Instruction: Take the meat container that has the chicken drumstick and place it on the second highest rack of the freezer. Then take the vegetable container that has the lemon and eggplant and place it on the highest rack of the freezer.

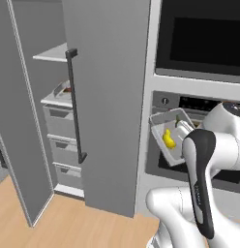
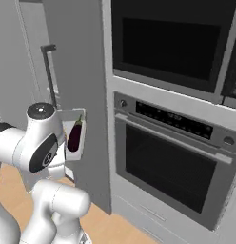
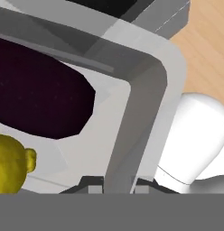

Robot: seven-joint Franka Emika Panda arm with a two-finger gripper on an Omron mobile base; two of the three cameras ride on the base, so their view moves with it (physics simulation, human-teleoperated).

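1. Hand (image 3: 118,187) grips the tray (image 3: 145,103) by its rim, held aloft before the oven (image 2: 172,162).
2. Lemon (image 1: 169,138) and eggplant (image 2: 75,136) lie inside, just beyond the fingers.
3. Freezer (image 1: 59,121) stands open, left.

The vegetable container (image 1: 163,127), a pale translucent tray with rounded corners, is held roughly level with its wall (image 3: 132,117) pinched between the jaws. Inside, just left of the jaws in the hand view, sit the bright-yellow lemon (image 3: 10,167) and, above it, the dark purple eggplant (image 3: 37,97). Well away from the jaws, the freezer (image 1: 59,116) stands open, white shelves and grey drawers showing.
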